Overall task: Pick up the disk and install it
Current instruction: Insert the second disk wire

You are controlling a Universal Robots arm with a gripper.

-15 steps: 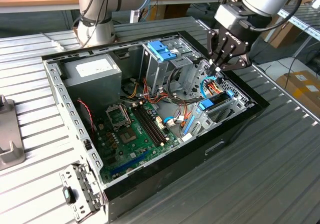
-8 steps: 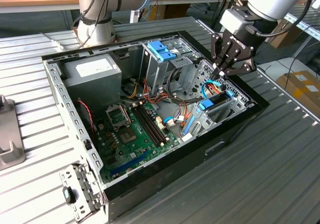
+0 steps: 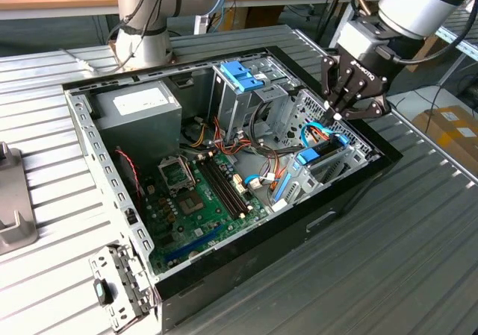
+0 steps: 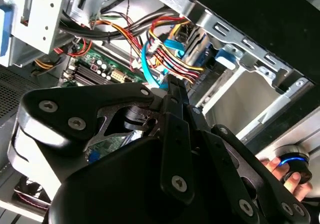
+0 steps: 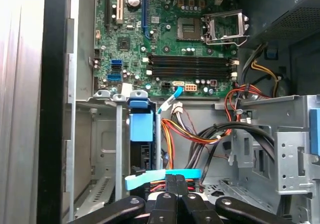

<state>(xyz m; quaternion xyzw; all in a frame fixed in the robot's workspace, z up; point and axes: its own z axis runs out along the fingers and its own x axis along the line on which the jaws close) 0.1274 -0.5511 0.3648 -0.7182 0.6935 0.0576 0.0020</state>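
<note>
One arm hangs over your open computer case (image 3: 89, 137) on the bench (image 3: 418, 260), its gripper (image 3: 337, 116) clenched, fingertips together and holding nothing, just above the disk (image 3: 323, 153). That disk, in its light-blue carrier, already stands in the front bay, so you appear to be at the seating step; pressing it home calls for a straight downward push clear of the cables (image 5: 175, 134).

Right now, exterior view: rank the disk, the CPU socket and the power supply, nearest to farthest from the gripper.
1. The disk, in its light-blue carrier, sits in the bay directly under the gripper, at the case's end on the exterior view's right.
2. The CPU socket, mid-motherboard, toward the exterior view's left.
3. The power supply, in the far-left corner of the case.
</note>
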